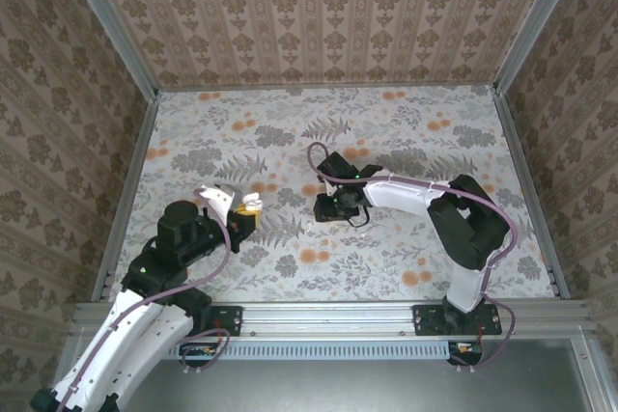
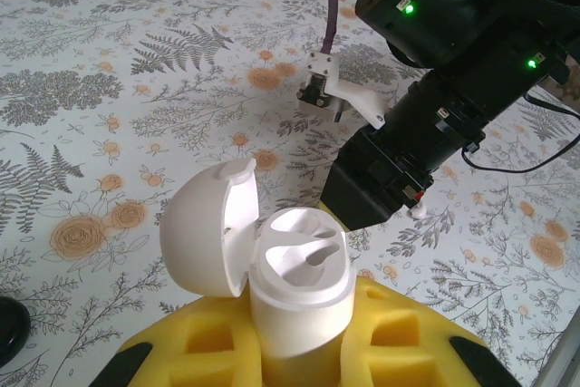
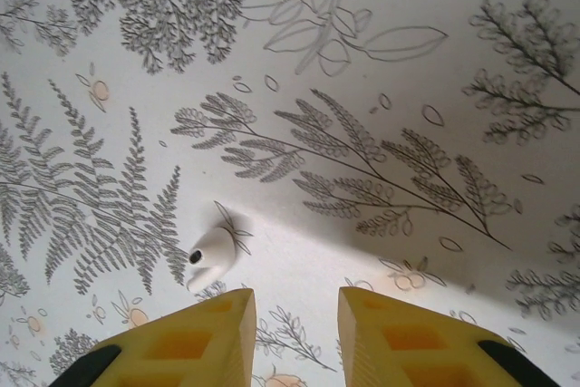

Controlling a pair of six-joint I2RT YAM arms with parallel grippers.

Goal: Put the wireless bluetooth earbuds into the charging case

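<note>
The charging case (image 2: pixel 299 287) is white and stands upright between my left gripper's (image 2: pixel 299 355) yellow foam pads, which are shut on it. Its lid (image 2: pixel 204 233) is hinged open to the left and both sockets are empty. From above, the left gripper (image 1: pixel 237 211) holds the case (image 1: pixel 247 204) over the table's left side. One earbud (image 3: pixel 211 256) is white with a dark spot, not black, and lies on the floral cloth just ahead and left of my open right gripper (image 3: pixel 296 337). That earbud (image 1: pixel 307 227) sits just left of the right gripper (image 1: pixel 336 207). A small white earbud (image 2: pixel 419 211) lies by the right arm's black wrist.
The right arm (image 1: pixel 463 219) stretches across the table's middle from its base at the near right. Patterned walls (image 1: pixel 328 16) with metal rails enclose the floral table (image 1: pixel 406 123). A purple cable (image 2: pixel 331 6) loops from the right wrist.
</note>
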